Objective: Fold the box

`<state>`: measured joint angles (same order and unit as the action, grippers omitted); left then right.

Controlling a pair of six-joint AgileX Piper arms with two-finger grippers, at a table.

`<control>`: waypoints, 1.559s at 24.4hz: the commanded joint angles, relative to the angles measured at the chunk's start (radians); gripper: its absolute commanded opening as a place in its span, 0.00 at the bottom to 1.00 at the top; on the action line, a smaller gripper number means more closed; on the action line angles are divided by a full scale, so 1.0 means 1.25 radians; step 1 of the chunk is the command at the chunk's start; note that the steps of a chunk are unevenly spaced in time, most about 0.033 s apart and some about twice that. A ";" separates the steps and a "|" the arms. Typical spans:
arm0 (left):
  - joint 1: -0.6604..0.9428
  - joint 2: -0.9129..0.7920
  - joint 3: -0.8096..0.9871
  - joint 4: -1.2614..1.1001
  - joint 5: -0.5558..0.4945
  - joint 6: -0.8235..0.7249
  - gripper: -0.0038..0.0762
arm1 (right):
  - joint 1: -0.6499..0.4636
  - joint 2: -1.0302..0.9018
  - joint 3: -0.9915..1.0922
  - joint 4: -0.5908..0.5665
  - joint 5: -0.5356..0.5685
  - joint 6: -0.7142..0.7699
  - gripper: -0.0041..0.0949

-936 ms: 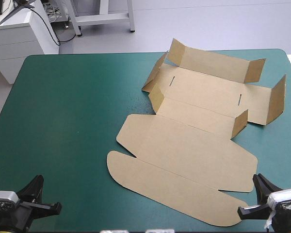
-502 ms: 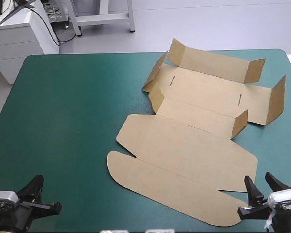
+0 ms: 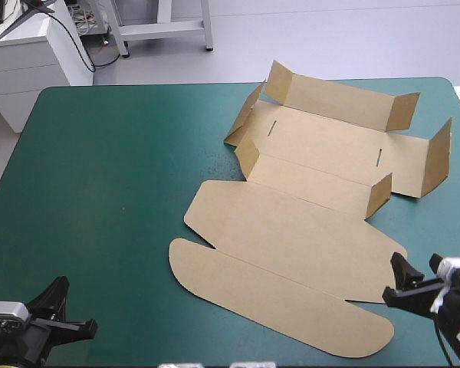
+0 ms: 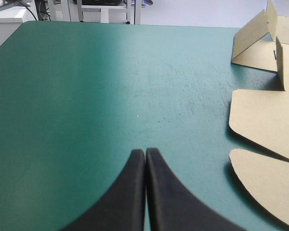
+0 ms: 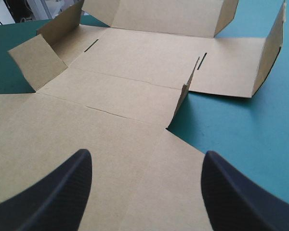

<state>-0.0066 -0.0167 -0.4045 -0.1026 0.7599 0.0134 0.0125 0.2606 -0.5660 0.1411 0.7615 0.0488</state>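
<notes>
The brown box point(image 3: 307, 230) lies as a cut sheet mostly on the right half of the teal-green cover, its far walls and side flaps point(image 3: 402, 111) partly raised. The wide lid panel and rounded tuck flap point(image 3: 276, 295) lie flat toward the near edge. My right gripper point(image 3: 418, 264) stands open at the lid panel's near right corner. In the right wrist view its fingers point(image 5: 147, 156) spread above the flat board point(image 5: 135, 86), with nothing between them. My left gripper point(image 3: 61, 284) is shut at the near left corner. The box's edge point(image 4: 265, 120) lies off to the side of the left gripper point(image 4: 145, 151).
A white cabinet point(image 3: 31, 54) stands just beyond the table's far left corner. The box's raised right flap point(image 3: 438, 157) reaches close to the table's right edge. The left third of the cover point(image 3: 107, 192) carries no board.
My right gripper has opened from shut and moved forward to the box's near right corner. The left gripper and the box have not moved.
</notes>
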 commanded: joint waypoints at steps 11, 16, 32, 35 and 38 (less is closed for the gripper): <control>-0.003 -0.006 -0.018 -0.010 -0.060 0.001 0.04 | -0.031 0.659 -0.368 -0.020 0.046 0.115 0.68; -0.003 -0.006 -0.018 -0.010 -0.060 0.001 0.04 | -0.085 0.796 -0.453 -0.011 0.106 0.111 0.68; -0.003 -0.006 -0.018 -0.010 -0.060 0.001 0.04 | -0.110 1.069 -0.559 0.033 0.147 0.067 0.65; -0.003 -0.006 -0.018 -0.010 -0.060 0.001 0.04 | -0.110 1.094 -0.559 0.035 0.158 0.030 0.44; -0.003 -0.006 -0.018 -0.010 -0.060 0.001 0.04 | -0.110 1.114 -0.586 0.077 0.175 -0.052 0.04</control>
<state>-0.0066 -0.0167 -0.4045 -0.1026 0.7599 0.0134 -0.1216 1.6815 -1.2480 0.1965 0.9772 0.0444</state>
